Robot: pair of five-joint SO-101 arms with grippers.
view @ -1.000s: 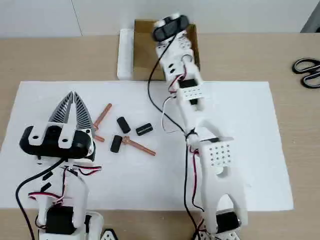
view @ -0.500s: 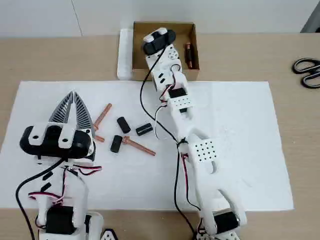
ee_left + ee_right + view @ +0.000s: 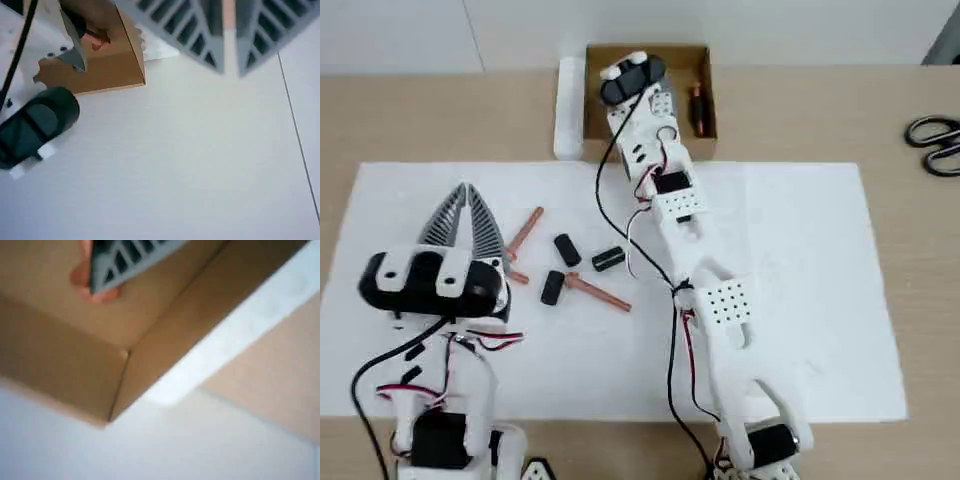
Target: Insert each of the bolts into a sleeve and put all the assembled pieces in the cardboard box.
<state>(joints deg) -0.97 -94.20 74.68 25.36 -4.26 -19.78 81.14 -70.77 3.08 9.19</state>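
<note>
The cardboard box [image 3: 705, 55] stands at the table's far edge, and one assembled bolt-and-sleeve piece [image 3: 698, 106] lies along its right wall. My right arm's wrist [image 3: 632, 80] hangs over the box's left half. A blurred copper-coloured bit [image 3: 97, 292] shows at the tip of the right gripper [image 3: 107, 275], above the box floor. Copper bolts [image 3: 525, 231] [image 3: 601, 293] and black sleeves [image 3: 567, 250] [image 3: 608, 260] [image 3: 552, 288] lie loose on the white paper. My left gripper [image 3: 467, 192] sits shut and holds nothing, just left of them.
A white foam block [image 3: 570, 108] stands against the box's left wall. Scissors [image 3: 932, 142] lie at the far right on the bare table. A white paper sheet [image 3: 820, 260] covers the work area. A short copper piece [image 3: 516, 275] lies by the left arm.
My right arm has swung left over the box, uncovering the assembled piece along the box's right wall. The left arm and the loose parts have not moved.
</note>
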